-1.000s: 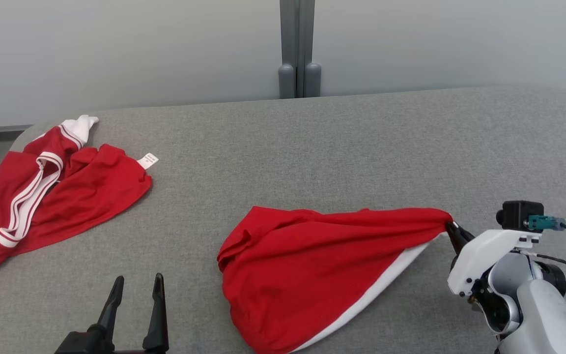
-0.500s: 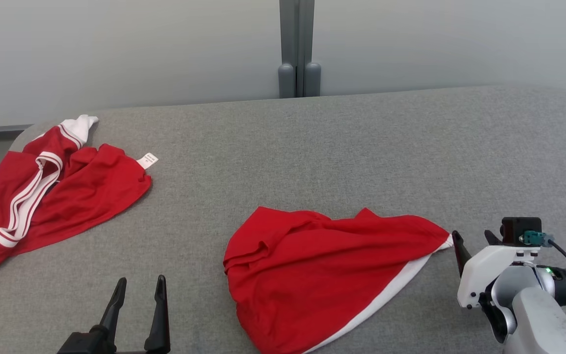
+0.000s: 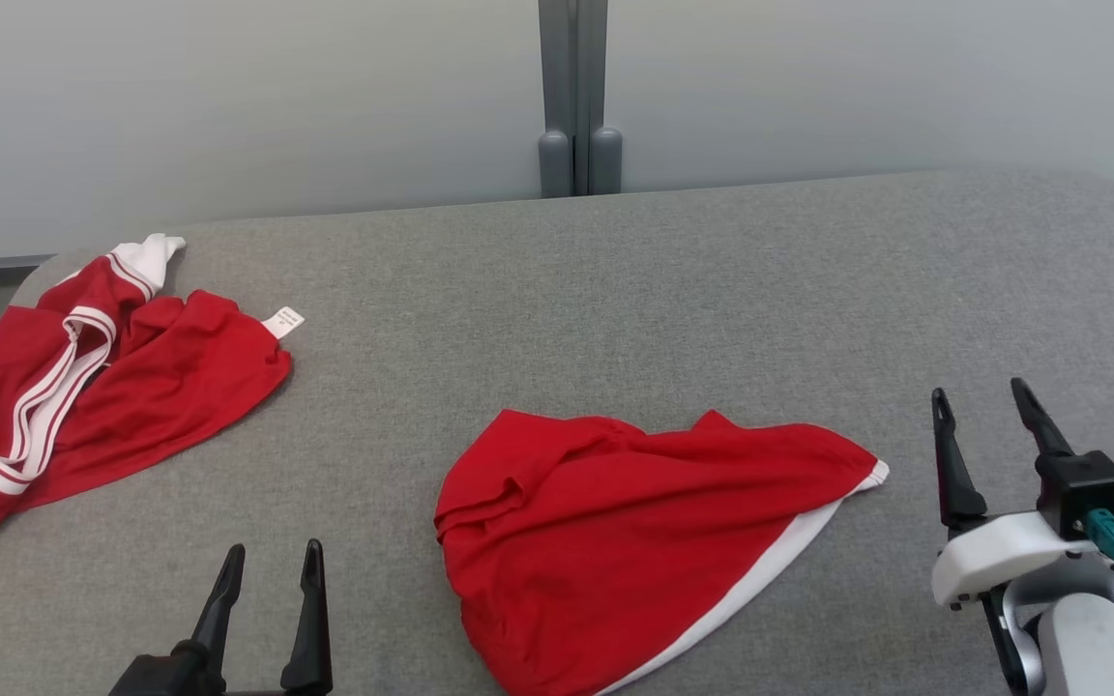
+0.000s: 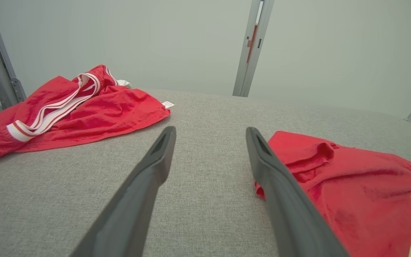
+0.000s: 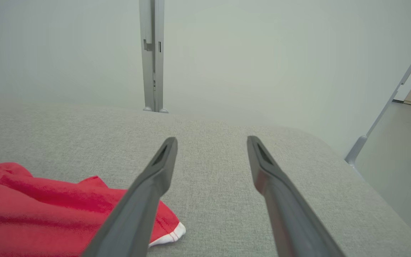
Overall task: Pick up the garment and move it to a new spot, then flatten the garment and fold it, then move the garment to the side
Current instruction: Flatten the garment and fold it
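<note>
Presently on your table (image 3: pixel 615 280): grey fabric top with a rounded far-right corner; two red pieces lie on it.
Your garment (image 3: pixel 615 541): red and crumpled, with a white band along its near-right edge. It lies loose on the near middle of the table, apart from both grippers.
Its right tip: a white-edged corner that points right, near the right gripper but clear of it.
Your right gripper (image 3: pixel 979 390): released, with the fingers spread wide and pointing far and only bare table between them. It stands at the near right, just right of the garment's corner. In the right wrist view that corner lies low by the left-hand finger.
Your left gripper (image 3: pixel 275 547): released as well, fingers parted and empty, at the near left, apart from the garment. In the left wrist view the garment lies on the right-hand finger's side.
Your other cloth (image 3: pixel 131 387): red with white striped bands and a small white tag (image 3: pixel 283 322). It lies rumpled at the far left, well apart from the garment.
Far post (image 3: pixel 573 97): grey upright against the pale wall (image 3: pixel 228 97), beyond the table's far edge.
</note>
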